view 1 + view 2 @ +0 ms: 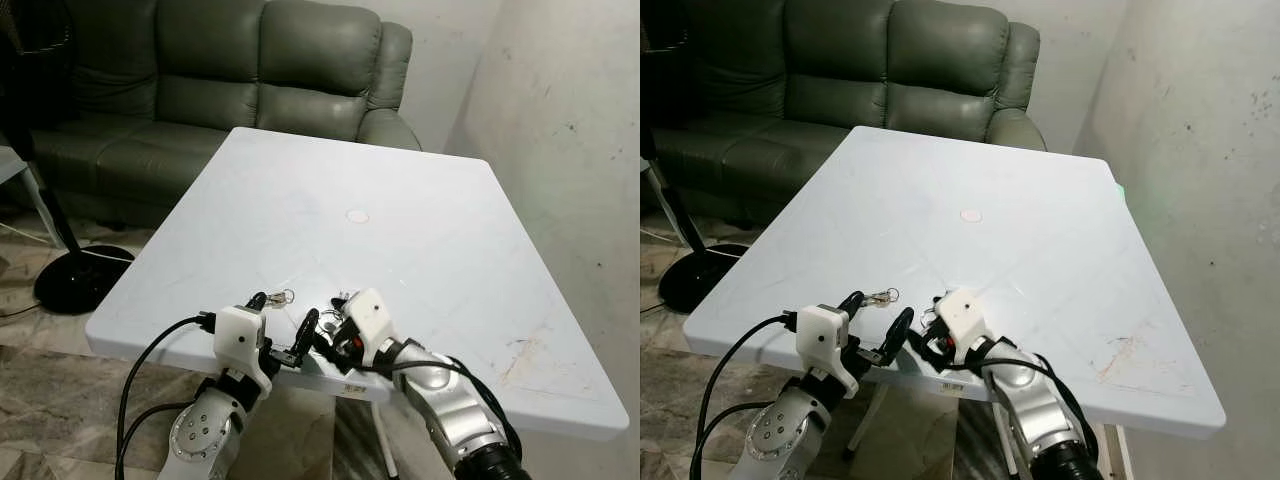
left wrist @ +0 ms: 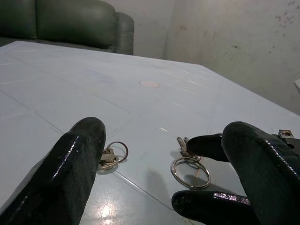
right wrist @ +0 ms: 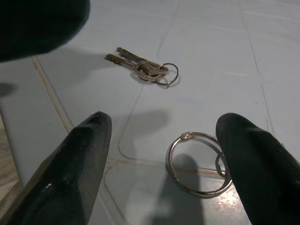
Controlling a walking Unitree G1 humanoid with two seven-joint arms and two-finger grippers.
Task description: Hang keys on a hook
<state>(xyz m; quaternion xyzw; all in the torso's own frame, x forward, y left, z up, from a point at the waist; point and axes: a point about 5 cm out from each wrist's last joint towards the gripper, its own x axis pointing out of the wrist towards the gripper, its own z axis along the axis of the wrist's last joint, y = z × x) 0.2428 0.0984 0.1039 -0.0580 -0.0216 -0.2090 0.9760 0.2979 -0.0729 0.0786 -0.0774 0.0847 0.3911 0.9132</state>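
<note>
Both arms raised forward and bent inward, wrists nearly meeting. Left gripper [image 1: 280,328] with fingers spread wide, tips angled toward the right gripper [image 1: 335,312]. Right gripper fingers [image 3: 89,154] likewise parted, close beside the left's fingertips [image 2: 77,164].

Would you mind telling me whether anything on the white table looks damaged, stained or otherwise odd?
Yes: the white plastic table has brownish scuff stains near its right front corner. The small bunch of silver keys and the large silver split ring lie loose and apart near the front edge, between the open left gripper and right gripper.
</note>
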